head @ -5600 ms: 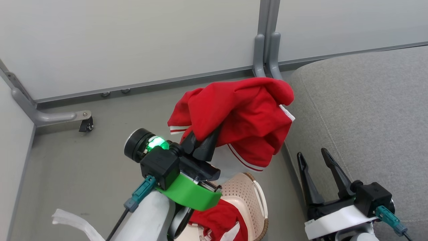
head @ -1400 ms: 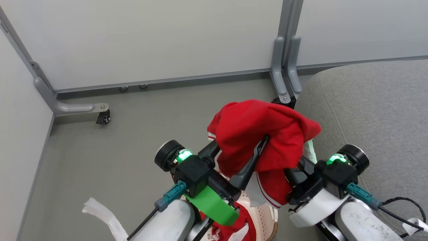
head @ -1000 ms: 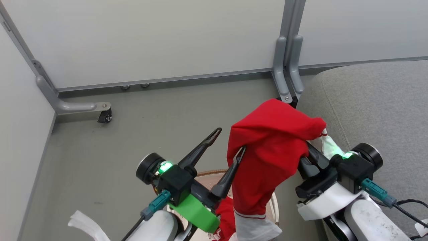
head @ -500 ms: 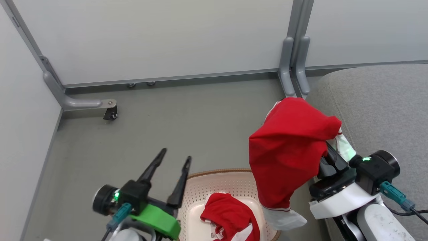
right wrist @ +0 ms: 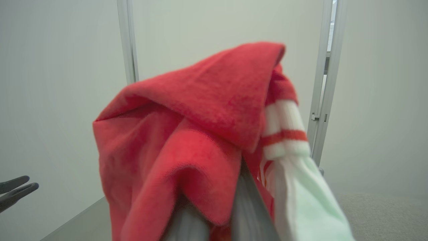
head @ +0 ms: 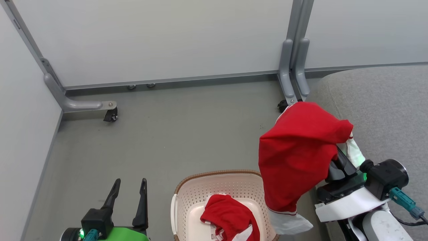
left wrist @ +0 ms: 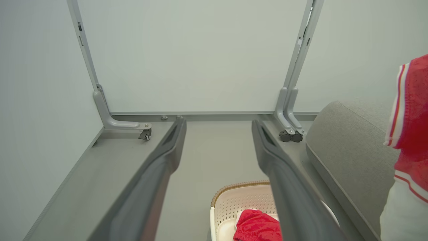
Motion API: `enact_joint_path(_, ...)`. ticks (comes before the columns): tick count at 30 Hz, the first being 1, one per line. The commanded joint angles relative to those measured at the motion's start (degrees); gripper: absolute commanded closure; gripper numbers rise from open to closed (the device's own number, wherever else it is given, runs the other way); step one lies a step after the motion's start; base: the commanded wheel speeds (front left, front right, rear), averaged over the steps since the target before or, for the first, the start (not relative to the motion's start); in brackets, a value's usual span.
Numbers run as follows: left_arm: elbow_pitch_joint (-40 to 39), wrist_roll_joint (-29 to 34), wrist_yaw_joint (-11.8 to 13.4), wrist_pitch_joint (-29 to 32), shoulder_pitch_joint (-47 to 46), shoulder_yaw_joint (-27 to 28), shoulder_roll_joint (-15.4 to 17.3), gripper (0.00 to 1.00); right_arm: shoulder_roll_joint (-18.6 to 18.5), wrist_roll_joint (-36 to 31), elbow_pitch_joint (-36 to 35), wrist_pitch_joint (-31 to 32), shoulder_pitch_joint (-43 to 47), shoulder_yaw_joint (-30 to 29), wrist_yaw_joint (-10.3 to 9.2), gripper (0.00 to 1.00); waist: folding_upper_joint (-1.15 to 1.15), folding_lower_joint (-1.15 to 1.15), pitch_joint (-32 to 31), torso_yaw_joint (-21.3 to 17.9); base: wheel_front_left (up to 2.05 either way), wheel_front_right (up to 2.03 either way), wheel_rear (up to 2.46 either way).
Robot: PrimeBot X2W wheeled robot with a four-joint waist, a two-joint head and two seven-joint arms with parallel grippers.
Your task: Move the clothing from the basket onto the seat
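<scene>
One red garment (head: 297, 157) now hangs from just the right gripper (head: 337, 162), clamped shut on it beside the seat (head: 384, 110), since the left gripper (head: 130, 182) has let go and backed off wide open and empty, so that one's nearly delivered while the other garment (head: 229, 214) sits in the basket (head: 200, 190).

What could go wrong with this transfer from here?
1. The held garment hangs off the shut right gripper, mostly beside the seat, not over it; releasing now would likely drop it on the floor.
2. It drapes over the fingers, so it may cling on release.
</scene>
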Motion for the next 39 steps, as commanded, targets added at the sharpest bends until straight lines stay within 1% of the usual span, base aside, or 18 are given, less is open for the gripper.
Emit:
enact_joint_path(1,0.19,1.24,-0.29,-0.03,1.06,0.70,0.06,0.00,0.24,-0.22,-0.38,-0.18,0.52,-0.47,0.00,1.00,0.00,0.00,-0.03,0.04,0.00,0.00,0.00)
enact_joint_path(4,0.86,1.48,0.24,-0.03,2.39,2.97,-0.15,0.00,0.52,-0.20,-0.38,-0.18,0.98,-0.97,0.00,1.00,0.00,0.00,-0.06,0.11,0.00,0.00,0.00)
enact_joint_path(6,1.26,1.75,0.02,-0.03,2.77,3.62,-0.28,0.00,0.72,-0.24,-0.38,-0.18,1.01,-1.21,0.00,1.00,0.00,0.00,-0.05,0.12,0.00,0.00,0.00)
enact_joint_path(12,2.17,0.26,-0.33,-0.03,3.54,3.53,-0.28,0.00,0.95,-0.22,-0.34,-0.18,1.12,-1.74,0.00,1.00,0.00,0.00,-0.02,0.20,0.00,0.00,0.00)
enact_joint_path(16,2.65,0.43,-0.44,-0.03,3.41,3.34,-0.29,0.00,1.08,-0.32,-0.50,-0.18,1.17,-1.81,0.00,1.00,0.00,0.00,-0.03,0.00,0.00,0.00,0.00)
enact_joint_path(22,2.66,-0.20,-0.63,-0.03,3.19,2.68,-0.30,0.00,0.78,-0.25,-0.57,-0.18,0.91,-2.21,0.00,1.00,0.00,0.00,0.05,-1.24,0.00,0.00,0.00)
enact_joint_path(28,3.45,1.16,-0.87,-0.03,3.41,1.44,-0.30,0.00,0.62,-0.48,-0.74,-0.18,0.49,-2.89,0.00,1.00,0.00,0.00,0.55,-4.24,0.00,0.00,0.00)
enact_joint_path(32,3.73,0.07,-0.73,-0.03,3.22,0.97,-0.28,0.00,0.46,-0.49,-0.86,-0.18,0.41,-3.40,0.00,1.00,0.00,0.00,0.99,-6.88,0.00,0.00,0.00)
enact_joint_path(39,3.67,-0.54,-0.36,-0.03,2.23,0.84,-0.29,0.00,0.06,-0.74,-1.11,-0.18,-0.09,-4.14,0.00,1.00,0.00,0.00,1.70,-13.12,0.00,0.00,0.00)
